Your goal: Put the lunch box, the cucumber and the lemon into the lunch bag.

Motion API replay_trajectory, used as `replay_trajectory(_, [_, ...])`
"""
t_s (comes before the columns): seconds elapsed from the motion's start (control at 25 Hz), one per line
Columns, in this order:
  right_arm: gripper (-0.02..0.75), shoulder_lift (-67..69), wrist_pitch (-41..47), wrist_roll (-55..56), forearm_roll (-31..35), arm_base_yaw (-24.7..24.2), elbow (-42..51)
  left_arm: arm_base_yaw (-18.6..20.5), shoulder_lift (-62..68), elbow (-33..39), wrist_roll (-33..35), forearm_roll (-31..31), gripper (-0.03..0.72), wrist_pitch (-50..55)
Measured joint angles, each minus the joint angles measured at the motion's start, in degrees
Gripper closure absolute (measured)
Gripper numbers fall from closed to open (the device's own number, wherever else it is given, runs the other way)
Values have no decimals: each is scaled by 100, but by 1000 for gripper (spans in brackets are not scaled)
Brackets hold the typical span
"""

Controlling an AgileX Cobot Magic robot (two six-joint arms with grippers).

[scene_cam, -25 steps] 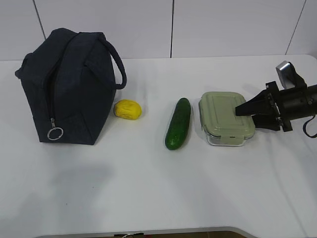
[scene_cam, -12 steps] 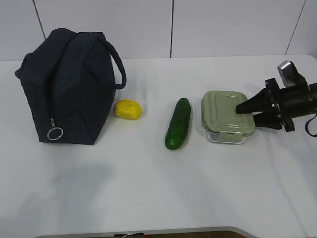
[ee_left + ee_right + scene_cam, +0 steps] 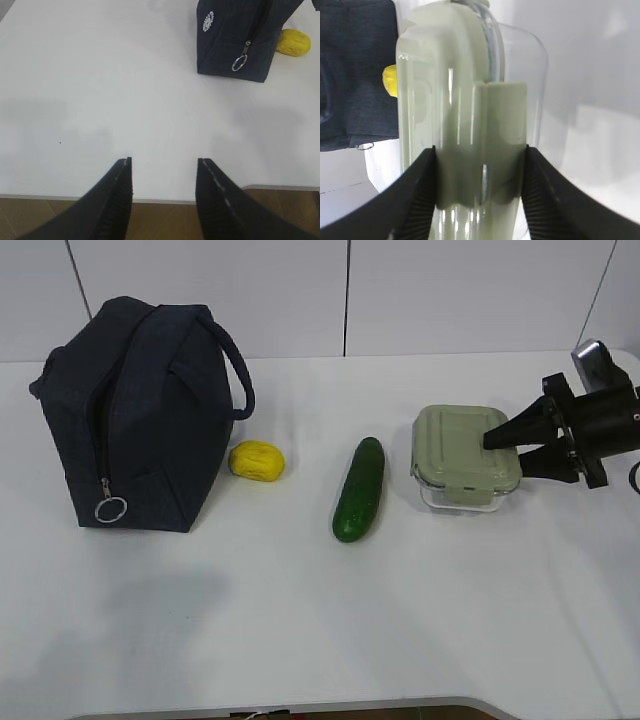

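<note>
The lunch box (image 3: 466, 457) is clamped at its right end by the right gripper (image 3: 502, 448) and held tilted, its left edge near the cucumber (image 3: 359, 489). The lemon (image 3: 256, 461) lies just beside the upright, zipped lunch bag (image 3: 140, 412). The left gripper (image 3: 163, 172) is held apart over the tabletop (image 3: 320, 620) at its near edge, with open surface ahead of it.
</note>
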Motion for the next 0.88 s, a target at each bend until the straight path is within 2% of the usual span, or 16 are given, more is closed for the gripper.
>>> replay_trajectory(0.36, [359,-559,0,344,-36,293,0,0,21,-15,150,-13,383,0])
replay_trajectory(0.48, [359,-747,12,498,1,458,0,0,146,-225,150,-36,383,0])
replay_trajectory(0.88, [359,-1483,103,798,475,1037,11,0,2697,-1224,192,-172,383,-517])
